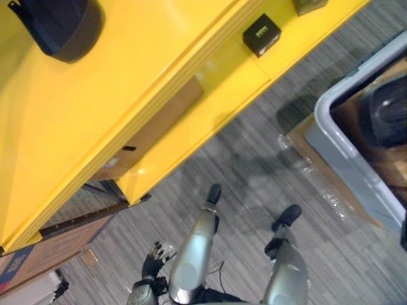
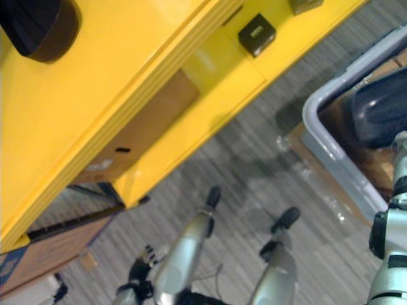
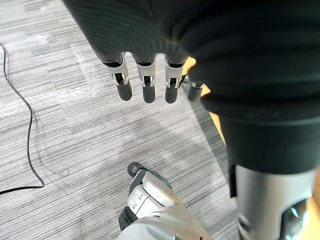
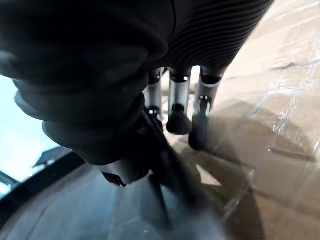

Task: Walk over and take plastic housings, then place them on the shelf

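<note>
Left hand [image 3: 145, 75] hangs relaxed over carpet [image 3: 75, 145]; right hand [image 4: 178, 100], above wrapped cardboard [image 4: 285, 75], grip unreadable in shadow.

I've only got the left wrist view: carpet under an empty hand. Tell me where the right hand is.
Observer: At the grey bin on the robot's right. The right hand hangs with mostly curled fingers over film-wrapped cardboard.
Operator: Report what's in that bin.
Observer: A dark plastic housing lies inside it.
Operator: Now the shelf. Say what's on it.
Observer: The yellow shelf carries a dark housing on its upper surface and a small black box on a lower ledge.
</note>
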Controlling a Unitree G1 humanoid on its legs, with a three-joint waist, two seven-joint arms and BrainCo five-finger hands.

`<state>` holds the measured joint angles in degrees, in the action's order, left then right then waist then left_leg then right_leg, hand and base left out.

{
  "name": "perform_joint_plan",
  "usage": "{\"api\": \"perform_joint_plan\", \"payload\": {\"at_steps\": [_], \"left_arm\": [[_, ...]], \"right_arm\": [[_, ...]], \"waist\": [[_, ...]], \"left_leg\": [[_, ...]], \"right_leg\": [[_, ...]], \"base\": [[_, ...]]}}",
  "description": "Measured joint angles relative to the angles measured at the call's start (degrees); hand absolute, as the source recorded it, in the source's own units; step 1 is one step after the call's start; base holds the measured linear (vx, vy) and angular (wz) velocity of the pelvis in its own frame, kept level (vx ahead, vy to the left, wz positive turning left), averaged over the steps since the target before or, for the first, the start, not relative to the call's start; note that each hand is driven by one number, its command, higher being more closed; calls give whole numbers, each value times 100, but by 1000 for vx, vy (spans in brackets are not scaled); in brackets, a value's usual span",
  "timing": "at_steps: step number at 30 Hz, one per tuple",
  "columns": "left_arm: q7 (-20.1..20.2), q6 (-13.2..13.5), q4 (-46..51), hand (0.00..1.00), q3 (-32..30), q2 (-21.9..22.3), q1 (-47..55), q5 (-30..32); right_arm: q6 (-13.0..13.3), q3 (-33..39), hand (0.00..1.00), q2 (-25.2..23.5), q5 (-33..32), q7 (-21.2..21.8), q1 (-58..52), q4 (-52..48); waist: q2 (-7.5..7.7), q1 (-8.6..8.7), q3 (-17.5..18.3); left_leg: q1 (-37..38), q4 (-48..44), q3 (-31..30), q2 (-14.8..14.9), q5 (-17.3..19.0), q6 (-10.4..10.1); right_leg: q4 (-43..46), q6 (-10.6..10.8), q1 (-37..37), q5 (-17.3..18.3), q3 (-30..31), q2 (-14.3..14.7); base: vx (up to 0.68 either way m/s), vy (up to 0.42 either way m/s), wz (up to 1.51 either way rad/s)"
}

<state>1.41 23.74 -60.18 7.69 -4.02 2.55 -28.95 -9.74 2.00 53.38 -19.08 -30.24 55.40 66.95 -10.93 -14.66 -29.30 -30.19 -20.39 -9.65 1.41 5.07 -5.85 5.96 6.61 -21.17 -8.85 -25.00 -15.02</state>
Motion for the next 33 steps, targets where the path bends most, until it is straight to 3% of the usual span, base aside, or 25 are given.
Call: {"api": "perform_joint_plan", "payload": {"at_steps": [10, 17, 19, 22, 28, 33], "left_arm": [[46, 14, 49, 0, 13, 17, 14, 3], [-73, 464, 415, 0, -158, -2, 33, 208], [-133, 650, 732, 0, -267, -57, 32, 223], [-133, 721, 1077, 0, -263, -224, 17, 177], [-138, 683, 1683, 0, -274, -273, 19, -26], [-238, 613, 2055, 0, -251, -351, 44, 81]], "right_arm": [[-344, -222, 100, 26, 608, -112, 168, 29], [-378, -360, 100, 201, 678, 52, 243, -25], [-257, -400, 100, 258, 696, 144, 243, -160], [-137, -412, 100, 279, 900, 157, 230, -363], [151, -375, 100, 315, 1117, 345, -133, -802], [258, -369, 100, 312, 1351, 678, -426, -1384]], "waist": [[-52, -1, 36], [2, 183, 0], [85, 280, -55], [206, 364, -132], [379, 533, -148], [709, 615, -133]], "left_leg": [[1, -3, 1, 1, 0, 0], [2, -30, 18, 48, 4, -3], [13, -51, 52, 115, 13, -16], [13, -204, 88, 232, 94, -59], [225, -165, 167, 321, 101, -66], [421, 26, 299, 421, 41, -132]], "right_leg": [[-10, 2, 10, -3, -5, 0], [-46, -15, 43, -32, 3, 43], [-57, -48, 46, -57, 38, 99], [-65, -85, 67, -77, 122, 235], [-179, -132, 275, -101, 174, 324], [-302, -171, 332, -177, 298, 419]], "base": [[0, 0, 0], [0, 0, -1], [-4, -2, -12], [-49, -29, -19], [-46, -14, -8], [-15, -29, -14]]}}
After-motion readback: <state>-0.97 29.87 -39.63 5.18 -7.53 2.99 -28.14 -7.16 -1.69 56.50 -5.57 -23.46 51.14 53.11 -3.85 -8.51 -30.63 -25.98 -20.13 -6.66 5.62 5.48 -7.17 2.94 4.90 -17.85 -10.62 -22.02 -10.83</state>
